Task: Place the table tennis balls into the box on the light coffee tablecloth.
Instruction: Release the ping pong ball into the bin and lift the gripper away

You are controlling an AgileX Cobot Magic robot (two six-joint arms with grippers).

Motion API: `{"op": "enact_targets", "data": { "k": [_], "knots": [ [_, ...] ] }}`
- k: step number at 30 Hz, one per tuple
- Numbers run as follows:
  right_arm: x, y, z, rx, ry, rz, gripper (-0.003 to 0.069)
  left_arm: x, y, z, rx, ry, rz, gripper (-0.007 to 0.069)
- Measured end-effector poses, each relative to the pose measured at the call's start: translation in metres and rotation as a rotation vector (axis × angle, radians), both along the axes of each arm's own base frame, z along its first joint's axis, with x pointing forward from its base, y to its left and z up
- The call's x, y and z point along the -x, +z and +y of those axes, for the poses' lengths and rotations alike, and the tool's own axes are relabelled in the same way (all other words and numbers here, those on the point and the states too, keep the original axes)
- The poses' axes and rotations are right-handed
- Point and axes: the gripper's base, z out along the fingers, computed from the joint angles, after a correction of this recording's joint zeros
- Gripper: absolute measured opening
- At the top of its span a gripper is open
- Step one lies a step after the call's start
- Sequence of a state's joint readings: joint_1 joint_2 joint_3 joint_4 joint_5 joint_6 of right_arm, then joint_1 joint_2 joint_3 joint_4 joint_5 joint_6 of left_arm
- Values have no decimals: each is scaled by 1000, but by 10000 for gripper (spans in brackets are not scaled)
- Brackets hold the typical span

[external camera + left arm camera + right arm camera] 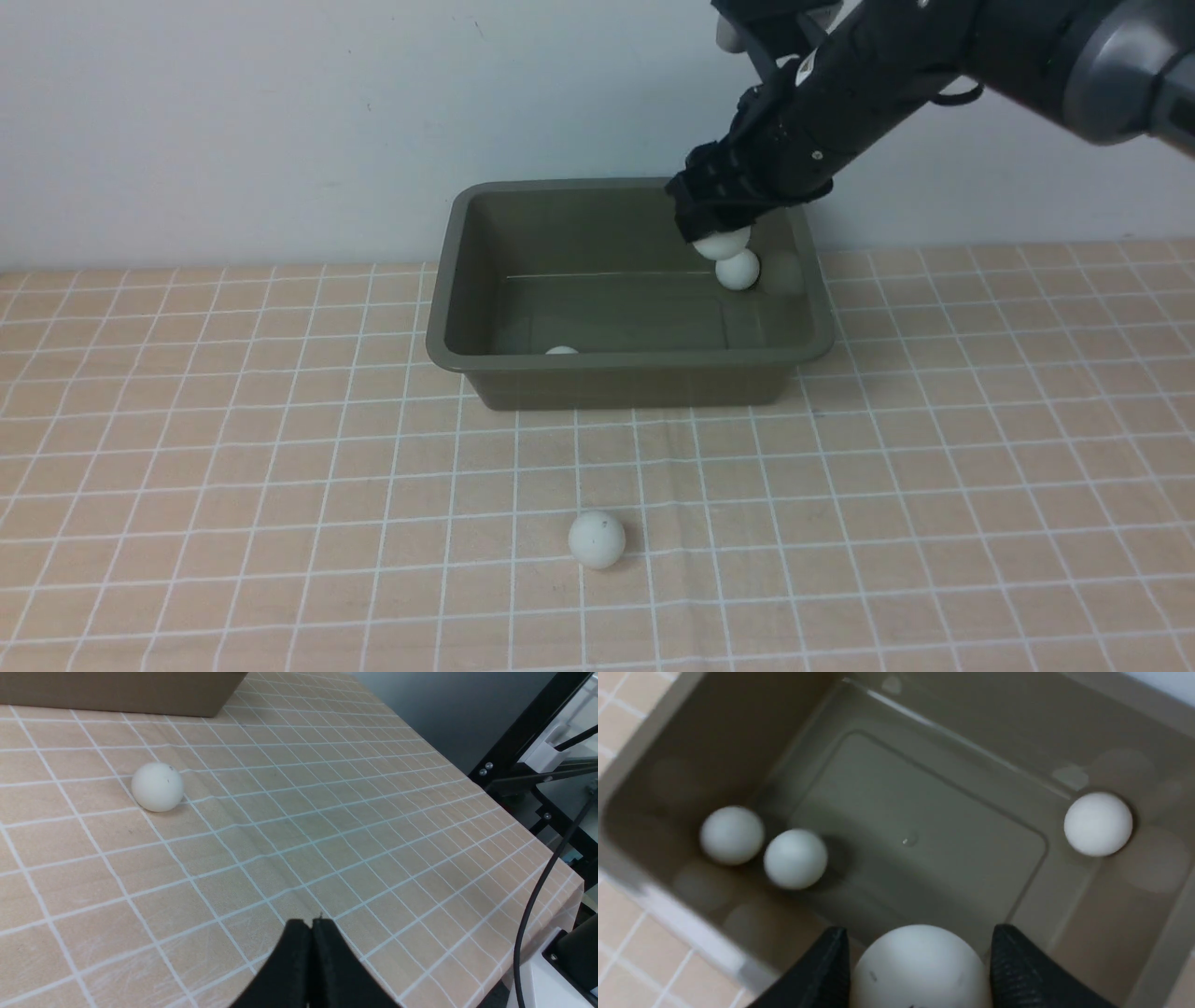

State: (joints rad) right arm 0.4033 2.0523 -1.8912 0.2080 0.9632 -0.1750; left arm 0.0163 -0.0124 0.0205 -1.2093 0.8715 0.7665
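Observation:
The olive-green box (631, 377) stands at the back middle of the light coffee tablecloth (280, 467). My right gripper (717, 233) is over the box's far right part, shut on a white table tennis ball (721, 245), which shows between the fingers in the right wrist view (920, 966). Three balls lie inside the box: one near the right wall (1098, 824) and two together (732, 834) (795, 858). In the front view I see one (738, 269) and the top of another (561, 351). One ball (597, 539) lies on the cloth before the box. My left gripper (311, 924) is shut and empty above the cloth, apart from that ball (157, 787).
The box's wall (117, 693) shows at the edge of the left wrist view. The table's edge, a black frame (528, 728) and a black cable (537, 891) lie beyond the cloth there. A plain wall stands behind the box.

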Motion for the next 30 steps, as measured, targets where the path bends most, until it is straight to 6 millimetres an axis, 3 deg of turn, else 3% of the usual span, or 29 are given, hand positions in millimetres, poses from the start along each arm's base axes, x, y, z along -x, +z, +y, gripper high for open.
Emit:
{"op": "enact_targets", "data": {
  "k": [9, 12, 18, 24, 27, 28, 29, 30],
  "knots": [
    [-21, -76, 8, 55, -3, 121, 360, 0, 0, 0, 0, 0, 0, -69],
    [-22, -83, 9, 60, -3, 133, 386, 0, 0, 0, 0, 0, 0, -69],
    [-24, -80, 9, 55, -1, 110, 451, 0, 0, 0, 0, -3, 1, -69],
    [-24, -69, 10, 61, 9, 108, 448, 3, 2, -2, -15, -36, 4, -69],
    [-25, -35, 8, 83, 25, 62, 388, 7, 15, -2, -80, -60, -41, -69],
    [-25, -32, 7, 86, 26, 57, 382, 7, 16, -2, -83, -61, -45, -69],
    [-23, -6, 4, 99, 29, 6, 313, 9, 26, -2, -101, -70, -74, -69],
    [-22, -2, 4, 97, 29, 1, 313, 10, 27, -2, -104, -72, -78, -69]
  ]
}}
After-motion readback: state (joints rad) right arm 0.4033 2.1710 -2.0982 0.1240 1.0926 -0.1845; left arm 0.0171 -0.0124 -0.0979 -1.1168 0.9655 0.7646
